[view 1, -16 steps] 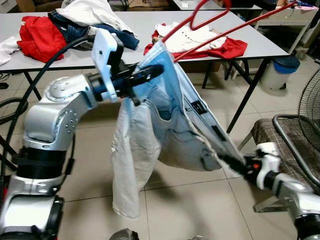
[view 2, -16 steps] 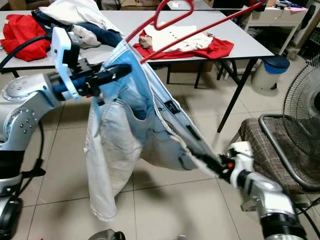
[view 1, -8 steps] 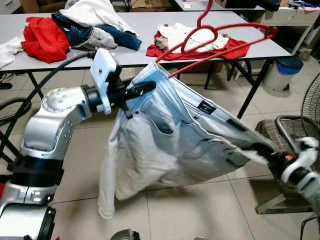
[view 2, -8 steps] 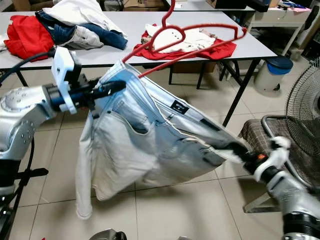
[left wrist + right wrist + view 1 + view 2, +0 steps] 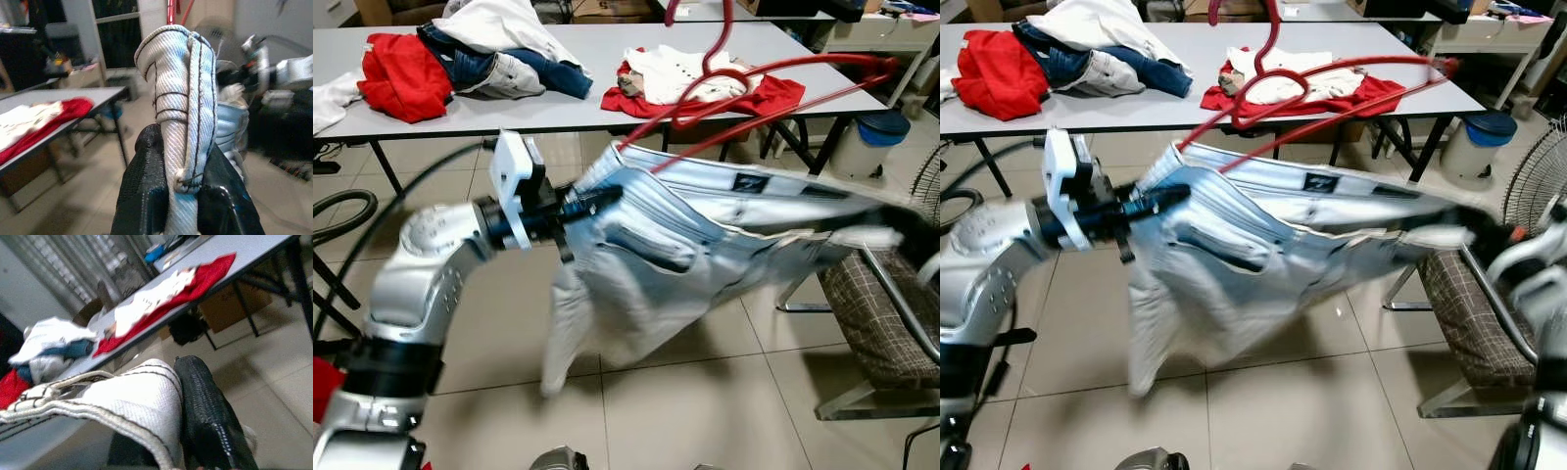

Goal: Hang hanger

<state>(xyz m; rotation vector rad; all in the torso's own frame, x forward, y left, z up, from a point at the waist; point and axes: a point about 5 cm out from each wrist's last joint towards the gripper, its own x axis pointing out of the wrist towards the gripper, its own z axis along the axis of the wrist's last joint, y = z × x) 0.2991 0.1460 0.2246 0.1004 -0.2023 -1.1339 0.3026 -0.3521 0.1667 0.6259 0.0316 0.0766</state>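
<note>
Jeans (image 5: pixel 705 230): pale blue denim, stretched almost level across the middle of the frame between the two claws, waistband uppermost, legs sagging toward the tiled floor (image 5: pixel 705 411) at lower centre; image blurred at the right end.
Left claw (image 5: pixel 597 201): centre left, pressed together on one end of the waistband; the wrist view shows the black fingers (image 5: pixel 146 196) pinching a folded seam of jeans.
Right claw (image 5: pixel 195 431): at the right edge, pinching the other end of the waistband; one black finger lies against the white denim.
Hanger (image 5: pixel 773 88): red, upper centre to upper right, its lower ends running into the waist opening of the jeans, hook rising past the top edge.
Bench (image 5: pixel 558 103): grey, across the top; a heap of red, white and blue clothes (image 5: pixel 460 49) upper left; a white and red garment (image 5: pixel 705 83) behind the hanger.
Chair (image 5: pixel 881 323): checked seat, lower right.
Bin (image 5: pixel 867 142): white, blue lid, right.
</note>
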